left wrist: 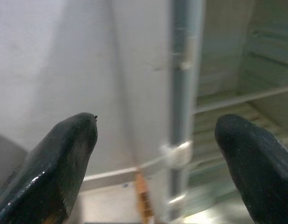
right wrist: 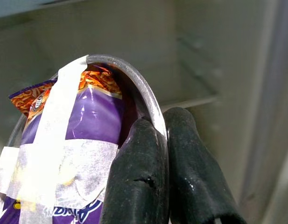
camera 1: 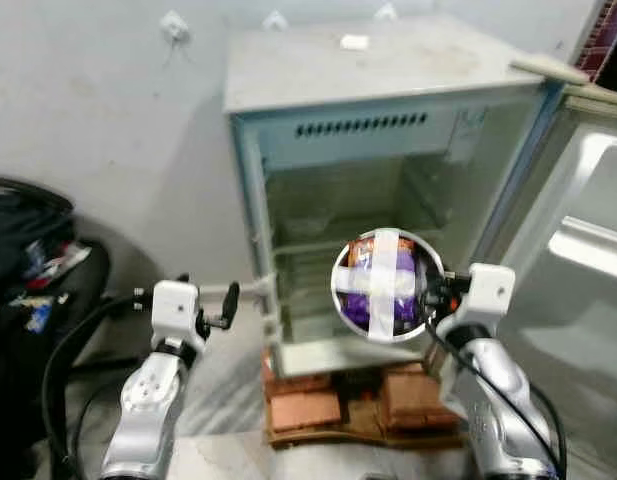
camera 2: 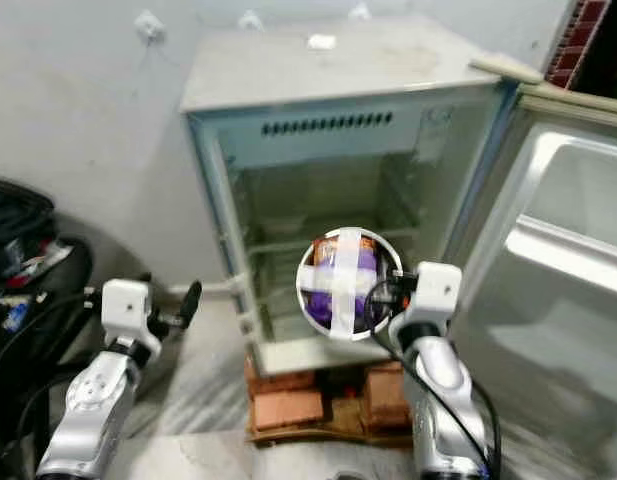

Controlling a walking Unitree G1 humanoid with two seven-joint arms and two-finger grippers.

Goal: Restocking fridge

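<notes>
I have the right end effector (camera 1: pixel 434 292) pinching the taped bowl's (camera 1: pixel 386 285) rim before the open, bare fridge (camera 1: pixel 388 190), left end effector (camera 1: pixel 231 297) spread; shelving remains.

The bowl (right wrist: pixel 148 100) has a thin, shiny metal rim, crossed by matt white tape (right wrist: pixel 52 154) with a rough cloth-like weave. Under the tape lies a glossy purple plastic packet (right wrist: pixel 94 116). The fingers (right wrist: pixel 139 186) pinching the rim are scuffed, mostly matt black rubber. The fridge (camera 1: pixel 388 70) looks painted metal, dull and dusty on top. Rough reddish bricks (camera 1: pixel 308 405) sit at lower centre.
</notes>
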